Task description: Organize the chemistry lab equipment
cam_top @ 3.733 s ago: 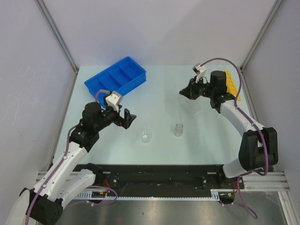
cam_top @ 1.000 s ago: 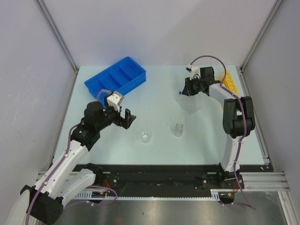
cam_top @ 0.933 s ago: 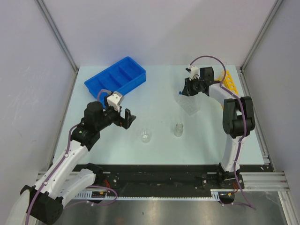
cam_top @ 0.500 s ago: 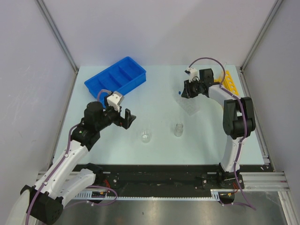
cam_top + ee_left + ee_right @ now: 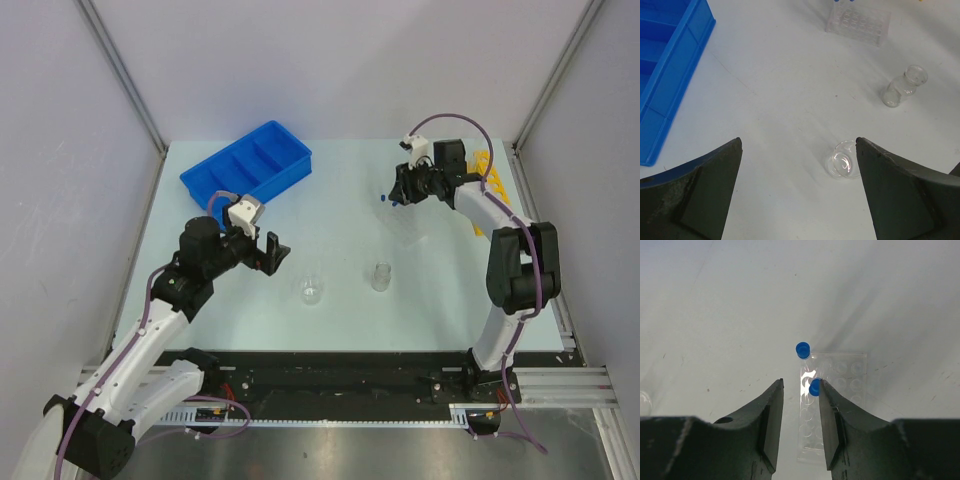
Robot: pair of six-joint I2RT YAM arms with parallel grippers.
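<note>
A clear rectangular plate (image 5: 406, 226) lies right of centre, also in the right wrist view (image 5: 837, 400) and the left wrist view (image 5: 858, 22). Two thin blue-capped tubes (image 5: 802, 349) stand upright in it near its back left corner; the second cap (image 5: 813, 387) shows beside my right finger. My right gripper (image 5: 399, 191) (image 5: 801, 382) hovers over them, open by a narrow gap, with nothing seen between the jaws. A small glass beaker (image 5: 312, 291) (image 5: 842, 161) and vial (image 5: 381, 276) (image 5: 903, 86) stand near the front. My left gripper (image 5: 270, 252) (image 5: 799, 141) is wide open and empty, left of the beaker.
The blue divided tray (image 5: 247, 170) (image 5: 665, 65) sits at the back left. The yellow holed rack (image 5: 492, 180) stands at the right, partly hidden behind my right arm. Grey walls enclose the table on three sides.
My right gripper has shifted slightly toward the back over the plate's left edge and its elbow has swung right. The left arm, beaker and vial have not moved.
</note>
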